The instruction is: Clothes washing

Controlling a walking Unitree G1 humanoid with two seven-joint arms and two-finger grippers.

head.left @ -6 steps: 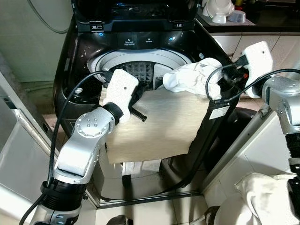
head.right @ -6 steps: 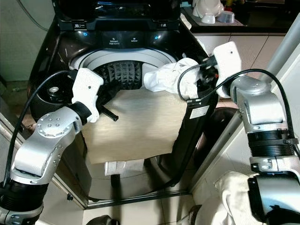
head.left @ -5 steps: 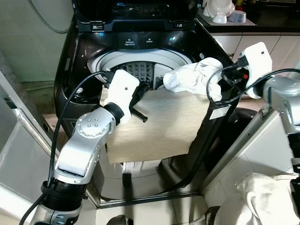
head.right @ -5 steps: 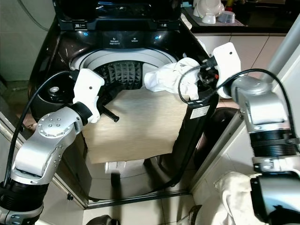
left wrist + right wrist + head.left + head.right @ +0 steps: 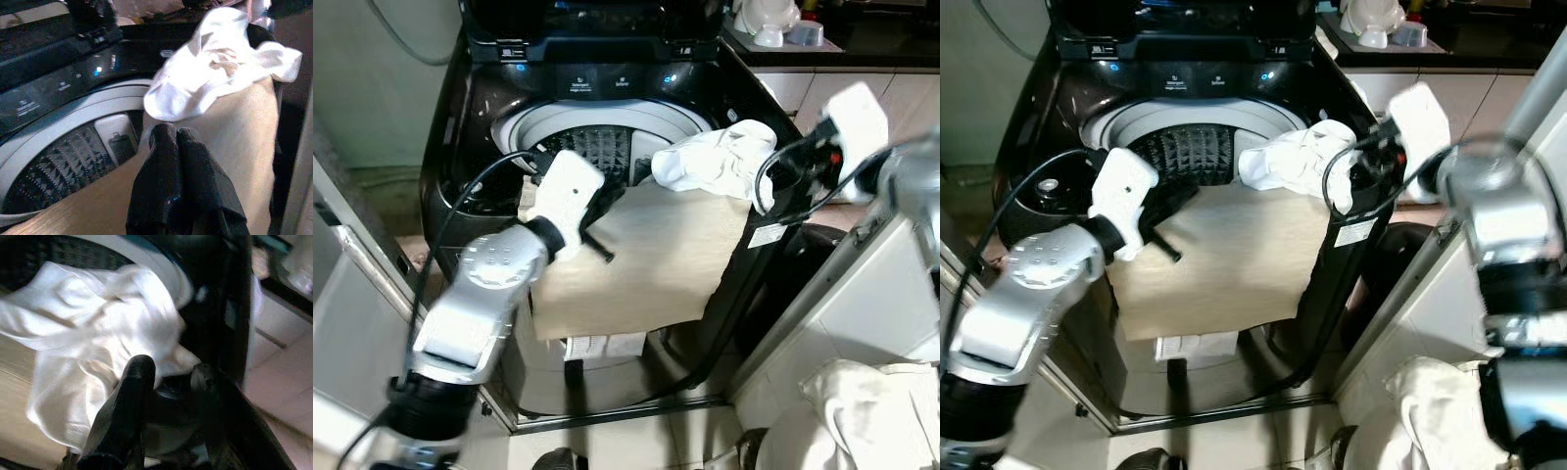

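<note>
The left hand [image 5: 172, 147], fingers pressed together, hovers above the tan sheet [image 5: 646, 264] draped over the washer's front edge; the open drum [image 5: 602, 147] lies just behind it; to its right the white garment [image 5: 715, 162] is bunched on the washer's right rim, its length running rim to drum; the right hand [image 5: 168, 377], spread, sits against it and is nearer.
</note>
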